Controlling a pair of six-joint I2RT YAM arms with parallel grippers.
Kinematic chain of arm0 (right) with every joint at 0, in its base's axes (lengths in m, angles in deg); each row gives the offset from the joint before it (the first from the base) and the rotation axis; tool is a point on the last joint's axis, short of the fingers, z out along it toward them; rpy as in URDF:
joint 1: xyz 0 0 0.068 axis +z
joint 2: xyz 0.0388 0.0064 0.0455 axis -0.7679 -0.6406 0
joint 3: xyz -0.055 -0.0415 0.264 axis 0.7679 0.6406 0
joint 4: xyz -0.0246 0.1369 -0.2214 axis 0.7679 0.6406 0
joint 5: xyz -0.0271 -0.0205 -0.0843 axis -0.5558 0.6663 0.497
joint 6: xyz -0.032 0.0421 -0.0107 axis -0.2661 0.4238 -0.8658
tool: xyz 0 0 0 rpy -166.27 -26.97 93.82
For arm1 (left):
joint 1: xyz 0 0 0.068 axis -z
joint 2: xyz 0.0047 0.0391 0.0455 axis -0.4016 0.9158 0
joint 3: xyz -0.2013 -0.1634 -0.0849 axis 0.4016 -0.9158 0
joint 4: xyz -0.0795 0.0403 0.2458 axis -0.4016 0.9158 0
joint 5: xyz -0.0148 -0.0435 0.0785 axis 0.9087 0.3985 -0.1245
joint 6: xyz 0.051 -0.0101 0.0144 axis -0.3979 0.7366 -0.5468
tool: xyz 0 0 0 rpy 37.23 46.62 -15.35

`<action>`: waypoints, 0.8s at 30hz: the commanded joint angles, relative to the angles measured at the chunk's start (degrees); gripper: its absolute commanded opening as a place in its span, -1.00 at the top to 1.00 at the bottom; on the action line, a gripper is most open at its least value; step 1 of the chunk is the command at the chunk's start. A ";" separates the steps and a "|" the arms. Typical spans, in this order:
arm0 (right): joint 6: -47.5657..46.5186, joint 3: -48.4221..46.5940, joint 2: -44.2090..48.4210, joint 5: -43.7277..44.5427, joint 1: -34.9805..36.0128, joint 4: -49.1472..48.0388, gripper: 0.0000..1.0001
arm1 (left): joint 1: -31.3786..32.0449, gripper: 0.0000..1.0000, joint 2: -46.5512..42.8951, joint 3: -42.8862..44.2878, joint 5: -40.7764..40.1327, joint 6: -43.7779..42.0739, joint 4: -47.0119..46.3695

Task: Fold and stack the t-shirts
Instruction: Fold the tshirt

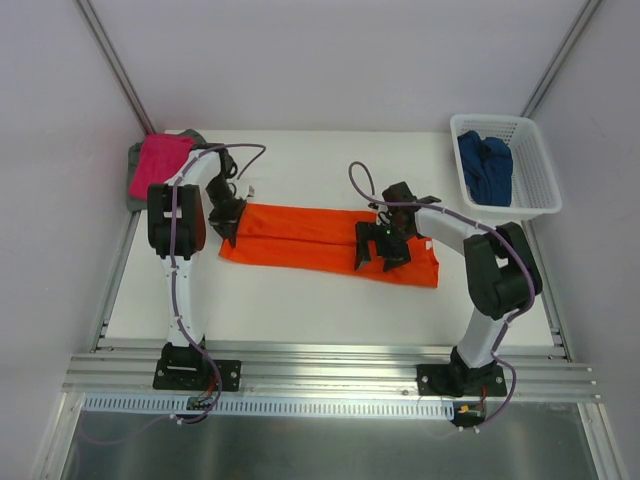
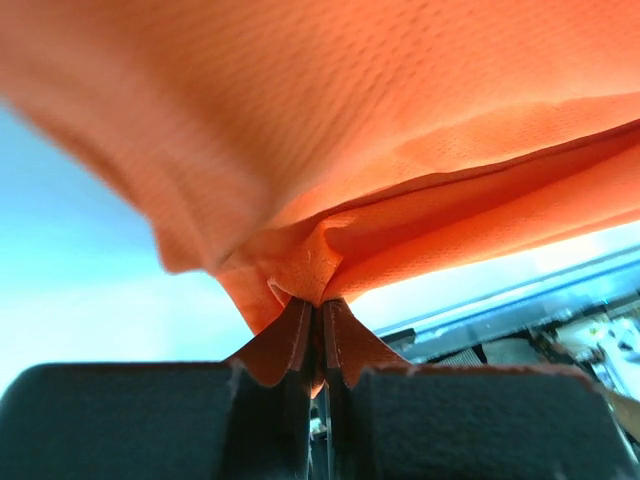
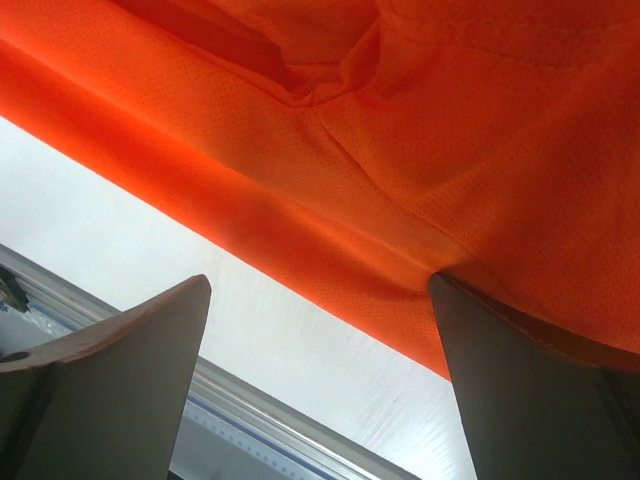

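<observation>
White table (image 1: pixel 300 300), walls on three sides. Orange t-shirt (image 1: pixel 310 232) lies across the middle as a long folded strip. Left gripper (image 2: pixel 318 312) is clamped on its left end, cloth bunched between the pads (likely to just adjust that end and let go). Right gripper (image 3: pixel 320 290) is at the right end, jaws wide, gripping nothing. Pink t-shirt (image 1: pixel 165 155) rests on grey t-shirt (image 1: pixel 135 190), seemingly the stack. Blue t-shirt (image 1: pixel 485 165) sits in the basket (image 1: pixel 535 200).

your orange shirt (image 1: pixel 320 236) lies in a long strip across the table (image 1: pixel 300 310); pink shirt (image 1: pixel 163 158) on grey shirt (image 1: pixel 135 182), far-left corner; blue shirt (image 1: pixel 486 168) in basket (image 1: pixel 541 172).
</observation>
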 commanded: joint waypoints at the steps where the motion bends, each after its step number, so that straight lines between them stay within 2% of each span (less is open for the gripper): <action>1: -2.58 5.13 -1.92 2.47 1.02 6.00 -0.98 | 0.02 1.00 -3.61 4.18 -5.01 0.57 7.69; 8: -2.94 8.56 -1.92 2.38 1.46 6.00 -0.97 | 0.46 1.00 -6.51 8.84 -6.77 0.75 6.10; 18: -3.20 5.04 -5.87 1.68 1.63 5.56 -0.98 | 0.64 1.00 -3.26 7.27 -2.47 -2.15 7.42; 19: -3.20 4.96 -6.05 1.68 1.55 5.56 -0.98 | 0.64 0.94 -3.00 6.83 -2.03 -2.24 7.68; 20: -3.20 4.69 -6.14 1.77 1.55 5.48 -0.98 | 0.55 0.69 -2.91 5.87 -1.76 -2.41 7.77; 22: -3.11 4.60 -6.23 1.77 1.55 5.47 -0.98 | 0.55 -0.13 -2.91 4.72 -1.67 -2.59 7.68; 24: -2.94 4.52 -6.49 1.68 1.63 5.65 -0.99 | 0.02 -0.21 -2.47 3.93 -0.01 -2.24 7.42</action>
